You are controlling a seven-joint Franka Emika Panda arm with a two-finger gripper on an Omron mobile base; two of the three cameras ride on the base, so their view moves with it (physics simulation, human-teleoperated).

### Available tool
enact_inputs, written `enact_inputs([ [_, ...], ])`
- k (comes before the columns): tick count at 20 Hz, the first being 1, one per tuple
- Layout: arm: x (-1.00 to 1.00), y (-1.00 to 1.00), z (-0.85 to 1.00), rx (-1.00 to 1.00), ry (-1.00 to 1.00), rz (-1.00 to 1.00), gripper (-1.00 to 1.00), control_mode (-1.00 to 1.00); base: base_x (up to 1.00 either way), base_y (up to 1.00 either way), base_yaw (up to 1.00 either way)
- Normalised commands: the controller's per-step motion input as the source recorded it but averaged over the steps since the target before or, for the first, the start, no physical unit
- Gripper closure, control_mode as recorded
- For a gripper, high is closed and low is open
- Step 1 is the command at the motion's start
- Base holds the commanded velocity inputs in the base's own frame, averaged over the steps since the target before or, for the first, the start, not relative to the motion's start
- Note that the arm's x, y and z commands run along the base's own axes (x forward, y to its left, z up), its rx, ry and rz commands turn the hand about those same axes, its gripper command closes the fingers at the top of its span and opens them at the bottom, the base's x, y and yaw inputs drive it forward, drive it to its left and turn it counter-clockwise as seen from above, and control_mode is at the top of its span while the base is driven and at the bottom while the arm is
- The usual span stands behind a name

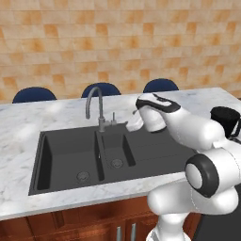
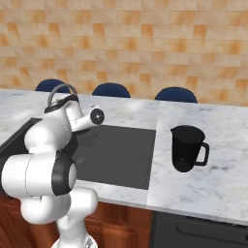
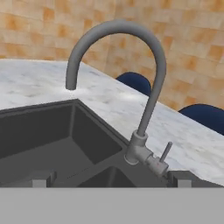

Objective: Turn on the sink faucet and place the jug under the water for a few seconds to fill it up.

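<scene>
The grey gooseneck sink faucet [image 1: 96, 106] [image 3: 151, 94] stands behind the divider of the dark double-basin sink [image 1: 66, 160] [image 2: 121, 150]. Its small side lever [image 3: 165, 153] [image 1: 113, 117] sticks up at the base. No water runs from the spout. My gripper [image 3: 111, 180] is open and holds nothing. It points at the faucet base from close by, with the lever just inside the right fingertip [image 3: 181, 177]. In the left base view my white hand [image 1: 151, 115] hovers just right of the faucet. The black jug [image 2: 186, 147] [image 1: 226, 120] stands upright on the counter right of the sink.
The sink sits in a white marble counter [image 1: 28, 122] [image 2: 213, 184] with a tiled wall beyond. Three blue chair backs [image 1: 101, 89] rise behind the far edge. Wooden cabinet fronts [image 1: 89, 226] run below the counter's front edge.
</scene>
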Motion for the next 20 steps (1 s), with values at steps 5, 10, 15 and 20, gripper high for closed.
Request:
enact_inputs([
  [5, 0.04, 0.00, -0.10, 0.02, -0.17, 0.00, -1.00, -1.00, 0.00, 0.00, 0.00],
  [10, 0.05, 0.01, -0.01, 0.03, -0.20, 0.00, -1.00, -1.00, 0.00, 0.00, 0.00],
  [15, 0.18, 0.07, 0.00, 0.06, -0.11, 0.00, -1.00, -1.00, 0.00, 0.00, 0.00],
  [20, 0.36, 0.09, 0.00, 0.07, -0.02, 0.00, -1.00, -1.00, 0.00, 0.00, 0.00],
])
